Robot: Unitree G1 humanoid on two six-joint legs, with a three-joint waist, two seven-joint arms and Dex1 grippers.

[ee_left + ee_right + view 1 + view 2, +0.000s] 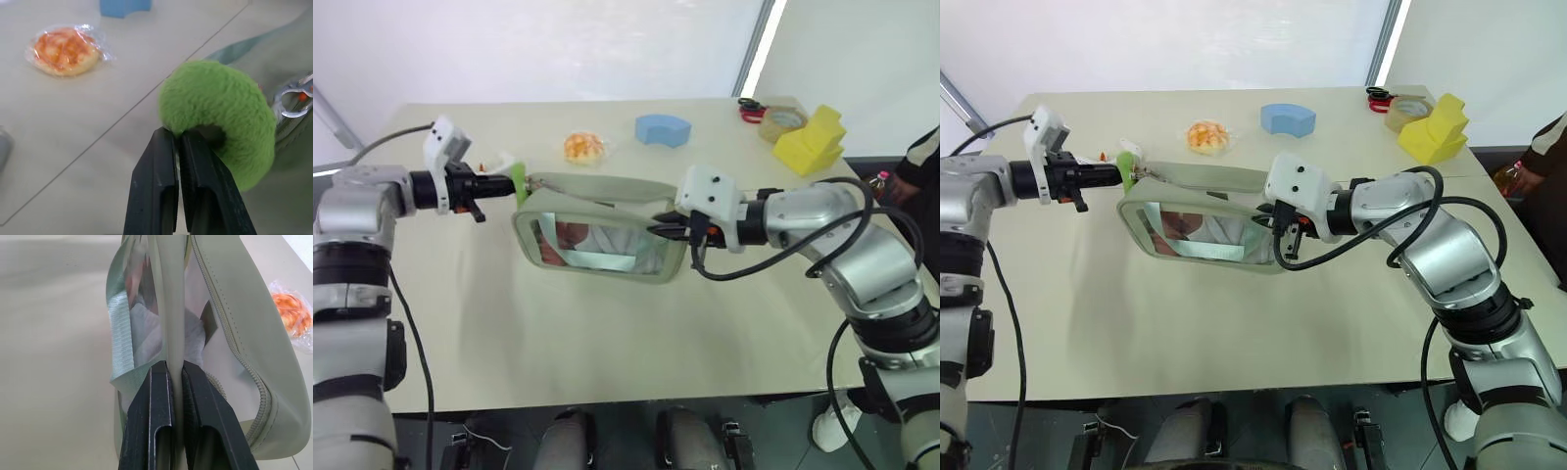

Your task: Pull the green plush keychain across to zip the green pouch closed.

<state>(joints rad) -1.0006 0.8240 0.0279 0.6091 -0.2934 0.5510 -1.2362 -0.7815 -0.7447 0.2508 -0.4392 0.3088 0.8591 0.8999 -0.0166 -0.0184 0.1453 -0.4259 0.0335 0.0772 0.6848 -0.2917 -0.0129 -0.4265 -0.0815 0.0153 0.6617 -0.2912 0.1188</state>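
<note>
We see green plush keychain (220, 127) at pouch's 9 o'clock end, pinched in left gripper (178, 142). Right gripper (175, 377) clenched on green pouch (602, 235) at 3 o'clock end. Zip axis runs 9-to-3; we judge pull goes toward 3.

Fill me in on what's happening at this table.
A two-armed robot is working on a green pouch lying on the table. Its left gripper has its fingers shut on the green plush keychain at the pouch's left end. The right gripper pinches the pouch's fabric at the opposite end, bracing it. A wrapped orange snack, a blue foam block, yellow blocks and tape sit behind.
</note>
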